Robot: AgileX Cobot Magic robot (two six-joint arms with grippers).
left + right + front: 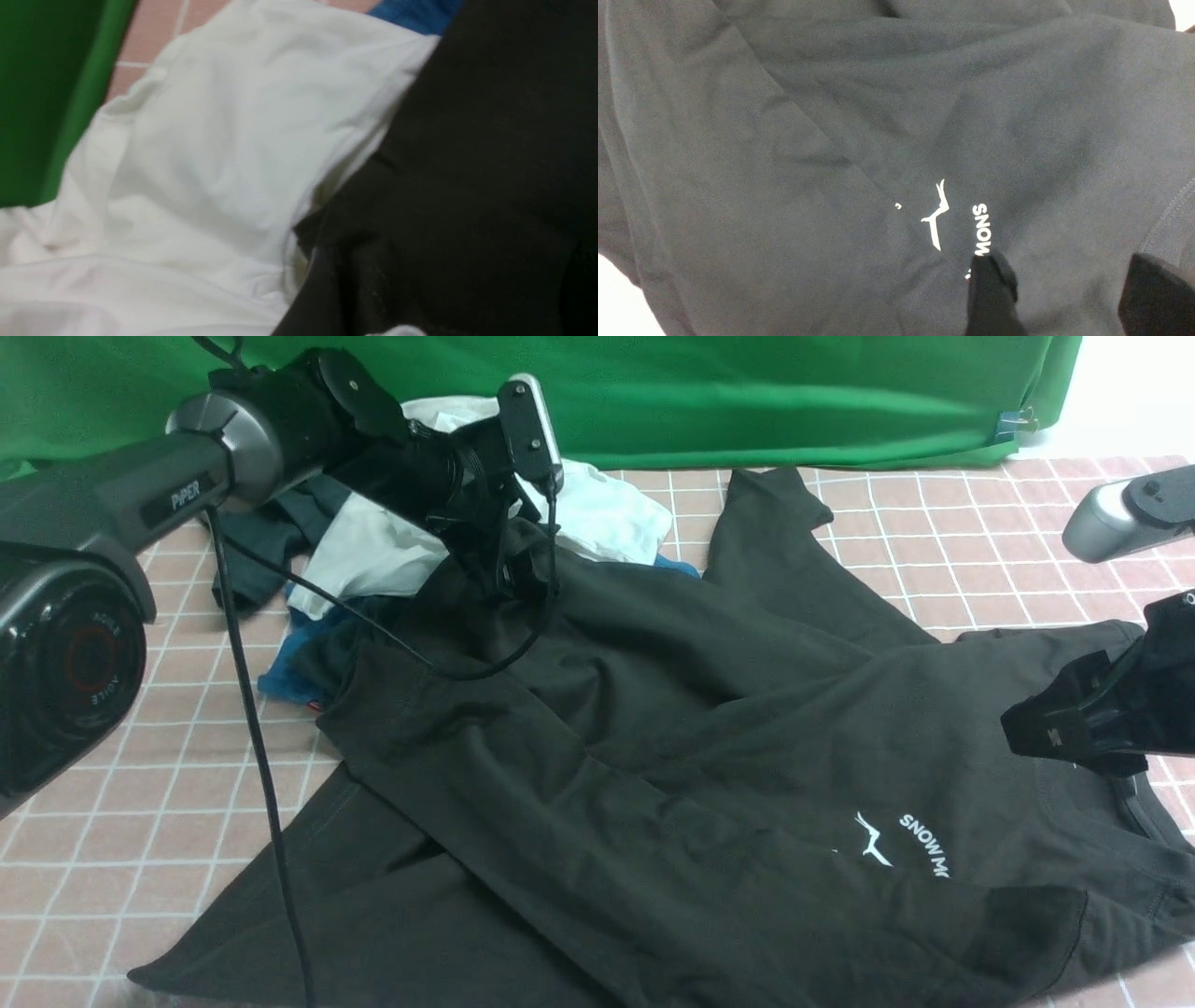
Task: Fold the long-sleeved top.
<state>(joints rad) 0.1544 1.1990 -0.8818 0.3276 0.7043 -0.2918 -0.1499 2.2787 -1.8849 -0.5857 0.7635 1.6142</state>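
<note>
The long-sleeved top (653, 709) lies crumpled across the checked table, a sleeve folded over its body and the white print (910, 845) near the right. My left gripper (518, 574) is lowered onto the top's far left part, beside a white shirt (616, 518). In the left wrist view black cloth (467, 163) fills the jaw area, hiding the fingers. My right gripper (1046, 733) hovers over the top's right side, by the collar. In the right wrist view this gripper (1073, 289) is open, its fingers (992, 289) apart above the cloth next to the print (971, 224) and ribbed collar (1169, 224).
The white shirt (210, 140) lies in a pile with a dark tee (271, 537) and a blue garment (289, 672) at the back left. A green backdrop (747, 392) closes off the far edge. The left arm's cable (252, 709) hangs over the table's left side.
</note>
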